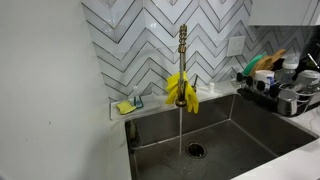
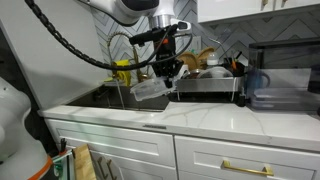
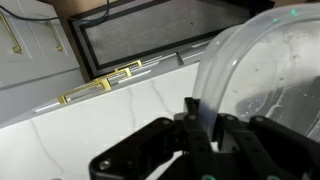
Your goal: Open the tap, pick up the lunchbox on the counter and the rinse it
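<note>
In an exterior view, shows the tall slender brass-coloured tap (image 1: 183,45) with yellow rubber gloves (image 1: 182,90) draped low on it and a thin stream (image 1: 180,125) falling into the steel sink basin (image 1: 250,128); shows neither lunchbox nor gripper.

In an exterior view, finds the shallow translucent greyish plastic lunchbox (image 2: 148,91) in the air, about where the pale white counter (image 2: 220,118) meets the sink, hanging from the black gripper (image 2: 167,76). Lies tilted, long axis roughly sideways, free end drooping away from the gripper toward the sink side; cannot tell which way the open face looks.

In the wrist view, confirms the gripper (image 3: 207,122) clamped on the curved rim of the lunchbox (image 3: 265,70) alone. Risks a slip or swivel in so narrow a pinch once water loads the box; risks knocking gloves or tap stem if swung in carelessly
</note>
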